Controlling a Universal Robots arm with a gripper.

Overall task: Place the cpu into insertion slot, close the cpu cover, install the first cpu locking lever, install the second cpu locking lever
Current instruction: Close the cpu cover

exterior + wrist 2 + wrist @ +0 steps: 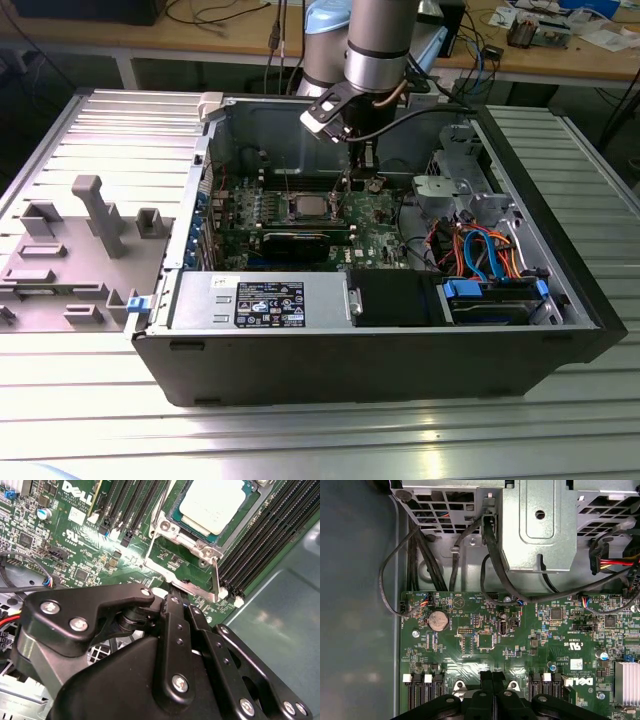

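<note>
silver-grey cpu (pixel 212 502) in slot (pixel 176 519); end effector (pixel 169 599) (fingers together) beside its rim

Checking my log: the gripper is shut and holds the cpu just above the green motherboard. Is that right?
No. The gripper is shut just above the green motherboard, but holds no cpu: in the second wrist view the cpu lies in the insertion slot.
</note>
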